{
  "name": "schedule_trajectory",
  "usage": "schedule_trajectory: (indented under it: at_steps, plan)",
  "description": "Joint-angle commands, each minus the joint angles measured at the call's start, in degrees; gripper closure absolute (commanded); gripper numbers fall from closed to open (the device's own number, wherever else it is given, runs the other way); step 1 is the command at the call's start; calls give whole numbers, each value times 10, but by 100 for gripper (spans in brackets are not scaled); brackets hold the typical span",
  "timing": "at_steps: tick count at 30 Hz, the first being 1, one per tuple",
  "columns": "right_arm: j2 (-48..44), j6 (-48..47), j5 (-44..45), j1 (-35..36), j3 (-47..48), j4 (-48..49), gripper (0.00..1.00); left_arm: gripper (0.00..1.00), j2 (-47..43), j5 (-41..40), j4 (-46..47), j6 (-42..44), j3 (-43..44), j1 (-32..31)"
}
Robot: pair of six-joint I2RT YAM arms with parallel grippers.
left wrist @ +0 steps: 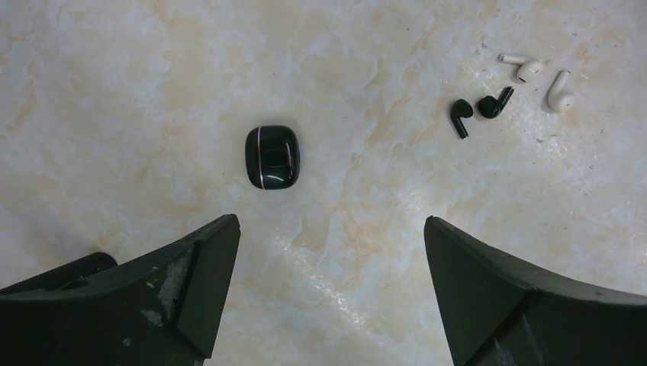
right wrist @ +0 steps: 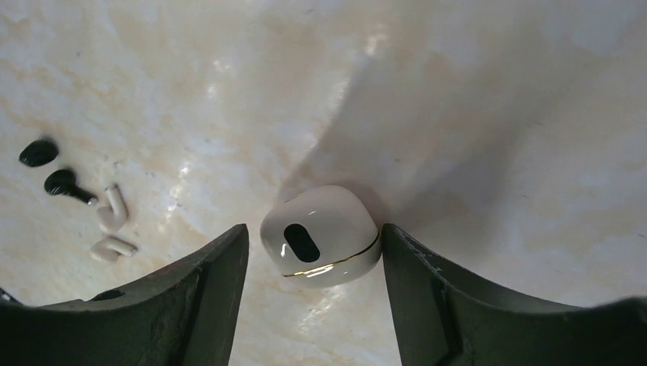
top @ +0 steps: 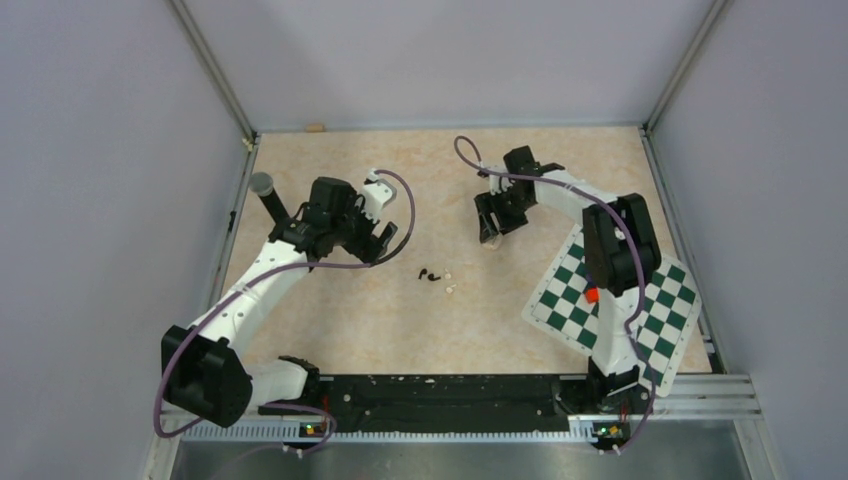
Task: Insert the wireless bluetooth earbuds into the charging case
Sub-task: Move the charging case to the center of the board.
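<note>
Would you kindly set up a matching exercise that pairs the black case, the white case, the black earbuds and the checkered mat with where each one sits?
Things:
1. black charging case
2. white case
3. black earbuds
4. checkered mat

Places:
A. between the fingers of the right gripper
B. at the right edge of the table
C. loose, next to two white earbuds
D. alone, ahead of the open left gripper

Pairs: 1-D, 2-A, 3-C, 4-B
</note>
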Motion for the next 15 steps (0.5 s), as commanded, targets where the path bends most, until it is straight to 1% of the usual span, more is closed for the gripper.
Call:
schedule_trajectory:
  at_steps: [1, 4, 5, 6, 7, 12, 15]
  plan:
    - [0, -35, -59, 25, -7, -18, 33, 4, -19, 1, 20, -1, -5, -1]
    - [-15, -47, -78, 30, -8, -20, 26, 4, -20, 2, 20, -2, -5, 0]
    - [-21, -47, -78, 31, -8, -20, 20, 4, -22, 2, 19, -2, -5, 0]
    - [-27, -46, -75, 30, -8, -20, 16, 4, -23, 2, 20, -2, -5, 0]
    - [-33, -46, -72, 30, -9, -20, 14, 4, -23, 3, 19, -1, -5, 1]
    - [-69, -86, -81, 31, -20, -34, 9, 4, -22, 3, 20, -2, -5, 1]
    - [-75, -115, -37, 37, -25, -46, 8, 4, -22, 4, 19, -2, -6, 0]
